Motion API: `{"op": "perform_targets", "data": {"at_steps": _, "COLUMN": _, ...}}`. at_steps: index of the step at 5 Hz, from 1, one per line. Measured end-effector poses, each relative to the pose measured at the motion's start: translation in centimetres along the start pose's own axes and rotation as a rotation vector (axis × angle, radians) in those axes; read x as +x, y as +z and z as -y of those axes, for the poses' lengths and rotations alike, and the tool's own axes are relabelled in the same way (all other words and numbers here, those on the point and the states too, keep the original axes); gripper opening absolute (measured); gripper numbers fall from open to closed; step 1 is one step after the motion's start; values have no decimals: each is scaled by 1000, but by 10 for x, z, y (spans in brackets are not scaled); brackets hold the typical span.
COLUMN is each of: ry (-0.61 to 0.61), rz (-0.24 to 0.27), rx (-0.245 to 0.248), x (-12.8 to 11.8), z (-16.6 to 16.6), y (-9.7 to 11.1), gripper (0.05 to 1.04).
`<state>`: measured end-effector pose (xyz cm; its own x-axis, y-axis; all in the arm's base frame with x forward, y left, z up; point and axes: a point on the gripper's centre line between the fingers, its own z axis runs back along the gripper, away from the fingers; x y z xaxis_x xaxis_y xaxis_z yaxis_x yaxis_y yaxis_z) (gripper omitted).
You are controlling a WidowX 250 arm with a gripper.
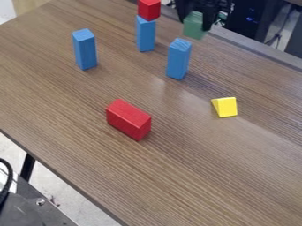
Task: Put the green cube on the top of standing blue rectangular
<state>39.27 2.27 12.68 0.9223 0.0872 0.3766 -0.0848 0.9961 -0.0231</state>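
The tool [196,20] hangs at the top edge of the view, right of centre, and that edge cuts off its upper part. Against the dark equipment [251,20] behind it, its outline is hard to make out. Its fingers are closed in on the green cube [193,27], parted only by the cube's width, and hold it. The dark finger on the picture's right hides part of the cube's side, and the cube's upper end runs up between the dark parts, so its top is hard to see. The cube appears in front of the far edge of the desk [177,176]; how high it hangs I cannot tell.

Three blue blocks stand upright. The right blue block [179,61] is the nearest to the cube in the view, lower and a little to the left. The middle blue block [145,34] has its top taken up by a red cube [149,9], which reaches the picture's top edge and covers that top. The left blue block [85,49] stands apart from both.

Nearer the camera, a red block [128,119] lies on its long side, and a yellow wedge [226,107] sits to the right. At the lower left, a black cable [7,176] and a dark metal part [35,209] are cut off by the picture's edge.
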Motion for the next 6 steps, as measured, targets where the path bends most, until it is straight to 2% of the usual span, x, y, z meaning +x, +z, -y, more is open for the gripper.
{"op": "perform_targets", "data": {"at_steps": 6, "ry": -17, "rz": -19, "rx": 46, "x": -6, "z": -14, "y": -9, "gripper": 555}}
